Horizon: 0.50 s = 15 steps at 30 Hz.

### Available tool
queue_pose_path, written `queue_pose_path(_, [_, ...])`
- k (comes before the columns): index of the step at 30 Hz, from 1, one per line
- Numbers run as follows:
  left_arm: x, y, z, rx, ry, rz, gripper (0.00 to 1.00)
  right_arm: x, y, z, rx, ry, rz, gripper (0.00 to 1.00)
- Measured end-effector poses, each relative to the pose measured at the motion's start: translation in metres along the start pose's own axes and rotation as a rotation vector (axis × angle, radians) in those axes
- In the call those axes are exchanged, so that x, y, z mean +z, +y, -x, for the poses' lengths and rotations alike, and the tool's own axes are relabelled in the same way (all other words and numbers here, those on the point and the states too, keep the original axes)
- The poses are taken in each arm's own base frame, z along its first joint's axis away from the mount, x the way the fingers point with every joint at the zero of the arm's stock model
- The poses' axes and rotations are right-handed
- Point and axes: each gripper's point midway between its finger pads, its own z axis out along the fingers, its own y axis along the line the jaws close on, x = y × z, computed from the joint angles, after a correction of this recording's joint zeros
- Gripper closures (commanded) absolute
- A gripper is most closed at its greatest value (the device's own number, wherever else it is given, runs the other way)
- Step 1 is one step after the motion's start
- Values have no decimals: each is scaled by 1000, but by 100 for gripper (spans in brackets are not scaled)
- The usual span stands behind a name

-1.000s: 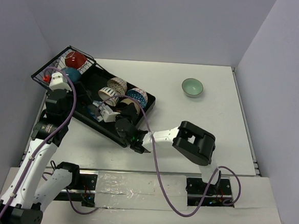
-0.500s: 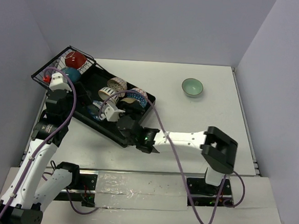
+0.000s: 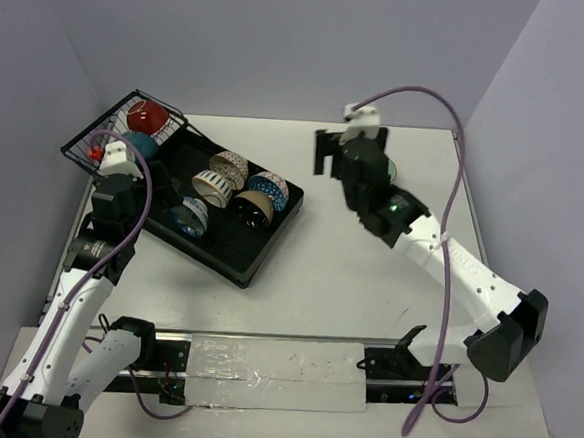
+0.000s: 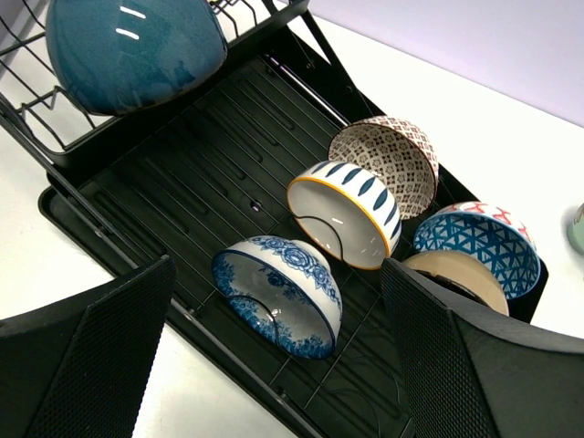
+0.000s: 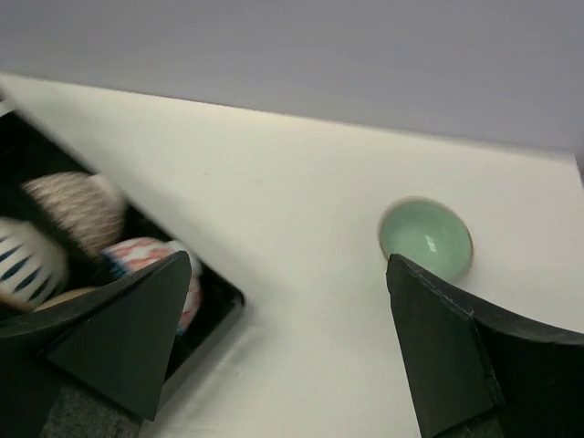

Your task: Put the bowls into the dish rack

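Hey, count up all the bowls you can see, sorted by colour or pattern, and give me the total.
red bowl: 1
teal bowl: 1
mint green bowl: 1
tan bowl: 1
Patterned: 4 (lattice bowl, striped bowl, triangle-print bowl, blue floral bowl)
Total: 8 bowls

Bowls (image 4: 342, 214) in dish rack (image 4: 210, 173); lone bowl (image 5: 425, 239) right, on table (image 5: 301, 228).

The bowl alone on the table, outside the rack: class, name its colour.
The lone bowl is mint green, clearest in the right wrist view.
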Motion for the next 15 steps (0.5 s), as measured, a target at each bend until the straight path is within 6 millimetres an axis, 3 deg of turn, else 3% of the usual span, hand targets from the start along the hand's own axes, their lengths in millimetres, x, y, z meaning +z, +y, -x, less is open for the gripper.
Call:
queue_pose_path(4, [1, -2, -2, 11, 11, -11, 1, 32, -83, -39, 203, 145, -181, 6])
queue_pose_path(8, [1, -3, -3, 19, 14, -22, 1, 54, -138, -91, 384, 294, -296, 7])
queue_pose_path(11, [1, -4, -3, 29, 14, -28, 1, 68, -161, -126, 491, 381, -347, 7])
queue_pose_path(15, [3, -5, -3, 34, 14, -32, 1, 87, -175, -169, 589, 481, -382, 9])
